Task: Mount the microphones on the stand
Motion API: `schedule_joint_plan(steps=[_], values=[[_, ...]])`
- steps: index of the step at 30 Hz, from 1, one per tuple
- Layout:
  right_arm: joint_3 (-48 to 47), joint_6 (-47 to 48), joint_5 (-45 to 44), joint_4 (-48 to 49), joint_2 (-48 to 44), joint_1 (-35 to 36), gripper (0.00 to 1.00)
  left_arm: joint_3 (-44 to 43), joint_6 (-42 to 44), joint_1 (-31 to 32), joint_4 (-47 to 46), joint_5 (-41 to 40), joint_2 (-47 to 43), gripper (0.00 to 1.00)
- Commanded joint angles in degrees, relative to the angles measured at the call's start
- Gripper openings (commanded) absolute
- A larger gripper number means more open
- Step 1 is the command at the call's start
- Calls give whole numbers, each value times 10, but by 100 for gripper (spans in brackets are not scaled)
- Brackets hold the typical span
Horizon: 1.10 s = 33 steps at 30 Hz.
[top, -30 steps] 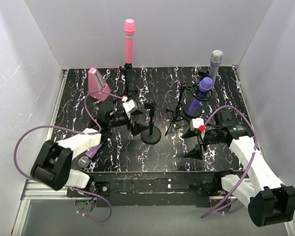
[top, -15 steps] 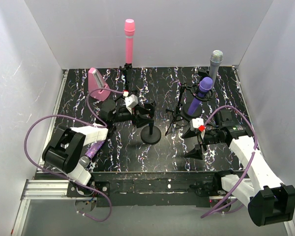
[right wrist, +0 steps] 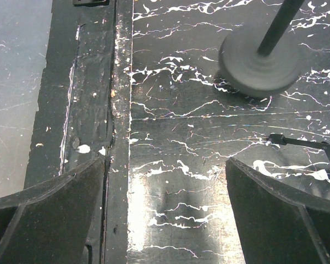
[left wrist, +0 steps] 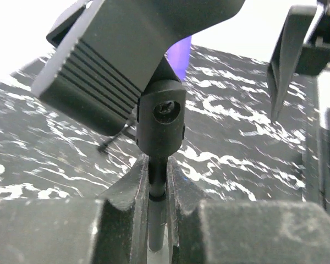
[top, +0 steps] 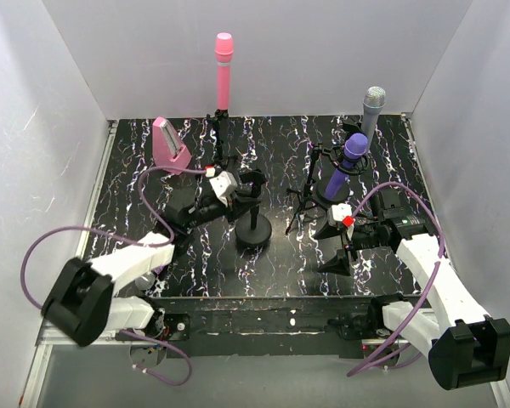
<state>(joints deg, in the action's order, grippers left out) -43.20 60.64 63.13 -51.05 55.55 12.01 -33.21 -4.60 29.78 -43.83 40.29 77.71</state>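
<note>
A black stand with a round base (top: 253, 233) stands mid-table, and its empty clip (top: 253, 181) is at the top. My left gripper (top: 240, 192) is shut on the stand's thin pole (left wrist: 157, 184) just under the clip (left wrist: 126, 60). Clipped upright in the back-left stand is the pink microphone (top: 223, 72). At the back right, the silver-grey microphone (top: 372, 109) and the dark purple microphone (top: 347, 161) sit in stands. My right gripper (top: 334, 246) hangs open over bare table near the front right, nothing between its fingers (right wrist: 49, 203).
A pink wedge-shaped box (top: 170, 146) sits at the back left. White walls close in the table on three sides. Tripod legs (top: 302, 204) of the right stands spread beside my right gripper. The round base (right wrist: 258, 63) shows in the right wrist view.
My left gripper went from open to shut on the stand's pole. The stand's base slid slightly left. The left arm's elbow swung out and to the front. The right arm stayed still.
</note>
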Motion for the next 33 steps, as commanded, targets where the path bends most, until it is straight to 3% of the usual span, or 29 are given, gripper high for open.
schedule_joint_plan(steps=[1,6,10,19,23,24,25,27,29,33], values=[[-1,5,7,-4,1,-3,98,-11,133,79,148,-284,-141,0],[-1,4,5,-3,2,-3,98,-18,16,134,187,-524,-156,0],[0,3,6,-1,-1,-4,98,2,43,208,98,-669,-118,0],[1,2,3,1,2,-5,98,34,86,224,-24,-626,-48,0],[2,3,3,1,3,-5,98,53,77,224,-29,-602,-41,0],[2,3,1,0,4,-7,98,57,72,224,-27,-600,-42,3],[2,4,2,0,4,-5,98,60,65,225,-18,-598,-47,13],[2,4,2,-1,4,-7,98,65,50,224,14,-591,-66,41],[2,4,1,-1,3,-7,98,69,29,224,65,-578,-103,61],[2,5,1,-2,3,-7,98,72,23,223,210,-544,-209,85]])
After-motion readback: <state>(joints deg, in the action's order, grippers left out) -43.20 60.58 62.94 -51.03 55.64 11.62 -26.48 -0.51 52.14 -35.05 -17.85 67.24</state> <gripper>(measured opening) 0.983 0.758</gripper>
